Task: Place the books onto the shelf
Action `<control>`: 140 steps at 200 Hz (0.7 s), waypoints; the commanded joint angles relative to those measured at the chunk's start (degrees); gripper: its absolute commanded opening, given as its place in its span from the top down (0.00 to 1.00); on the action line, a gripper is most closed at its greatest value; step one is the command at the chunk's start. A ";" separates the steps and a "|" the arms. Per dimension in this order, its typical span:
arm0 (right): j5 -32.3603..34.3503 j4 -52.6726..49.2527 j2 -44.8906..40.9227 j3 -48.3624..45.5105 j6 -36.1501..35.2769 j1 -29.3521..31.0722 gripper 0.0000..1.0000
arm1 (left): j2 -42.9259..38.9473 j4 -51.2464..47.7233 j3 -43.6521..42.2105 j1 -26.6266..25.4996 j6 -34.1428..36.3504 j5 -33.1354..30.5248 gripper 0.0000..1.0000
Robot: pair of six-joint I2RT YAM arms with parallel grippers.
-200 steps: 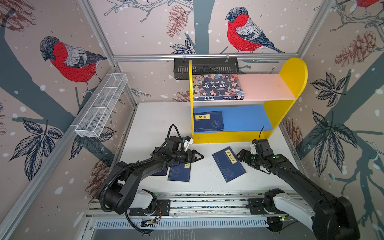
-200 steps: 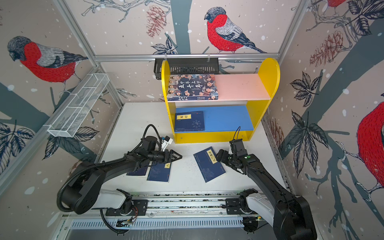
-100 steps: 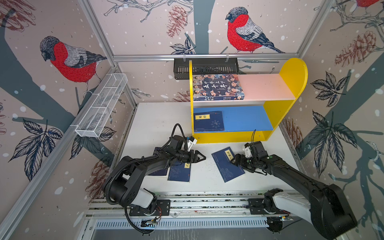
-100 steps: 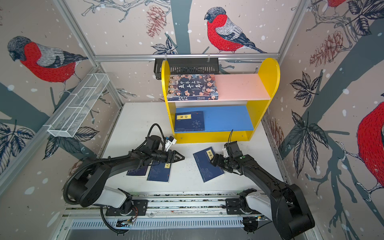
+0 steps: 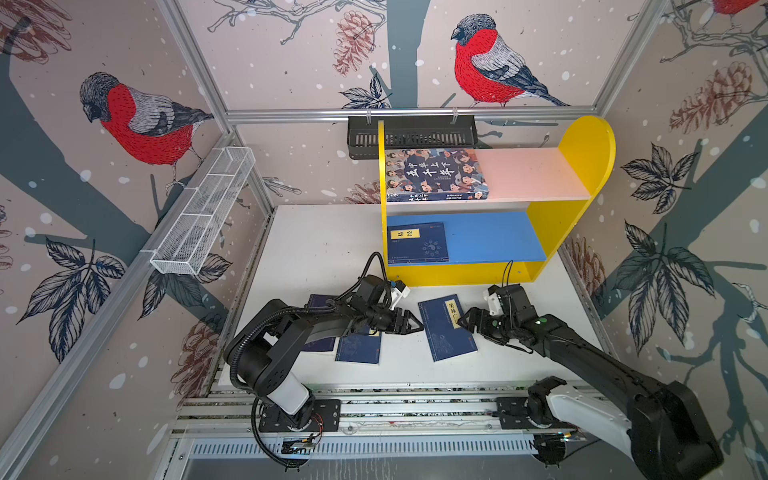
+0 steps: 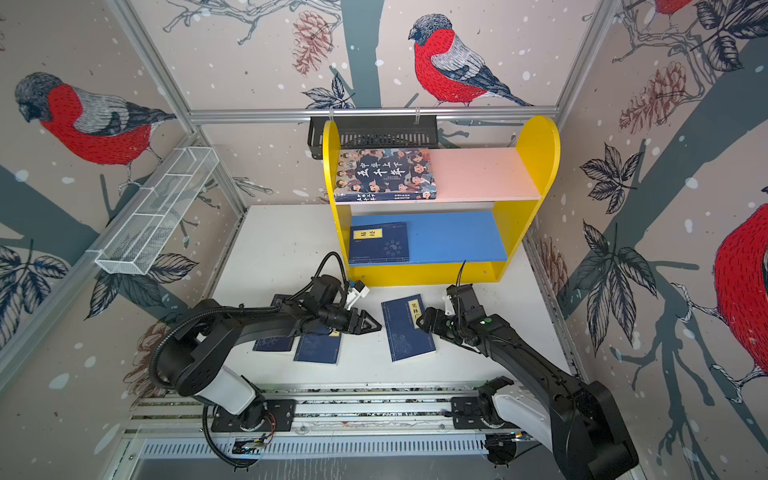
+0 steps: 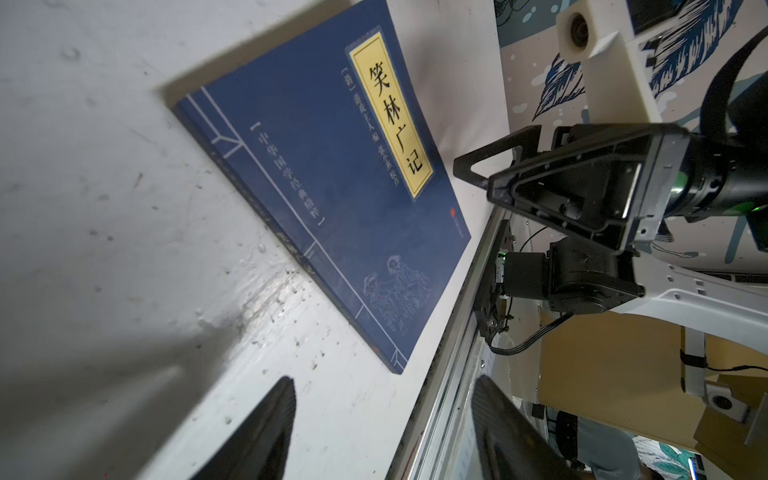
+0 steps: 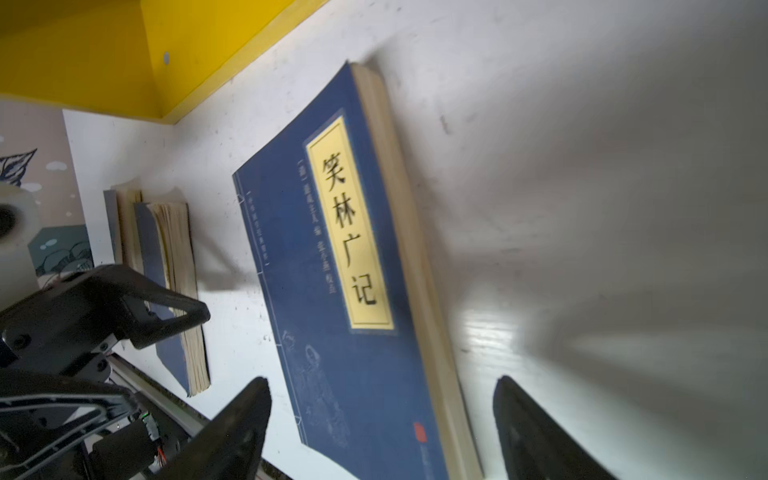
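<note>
The left gripper [image 5: 409,325] had its fingers [image 7: 274,415] apart, with only bare table [image 7: 104,166] between them. Just ahead of those fingertips lay the loose book [image 5: 446,328], flat and cover up, its spine edge the nearest to them. Whether they touched it could not be told.

From the far side the right gripper [image 5: 466,322] faced them. Its fingers [image 8: 245,424] were also spread wide and clamped on nothing. Their tips sat over the book's page edge (in both top views they hid the end of the yellow label [image 5: 452,309]). In the right wrist view the book's near end ran in between the two fingers, but contact could not be judged there either. The loose book thus lay between the two pairs of fingertips, which pointed at each other.

Behind the left fingers, partly under that arm's wrist, two more books [image 5: 359,349] lay flat on the table, close together.

Beyond both sets of fingertips stood the shelf [image 5: 582,166], nearer the right fingers than the left. A thin book [image 5: 417,243] lay on its blue board [image 5: 494,237], against the left side. The big book [image 5: 434,174] lay on the pink board [image 5: 532,174] above it.
</note>
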 commanded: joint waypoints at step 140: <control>-12.08 8.70 7.19 0.21 -4.26 5.58 0.18 | 4.20 5.60 -0.70 -1.17 -3.37 0.19 0.30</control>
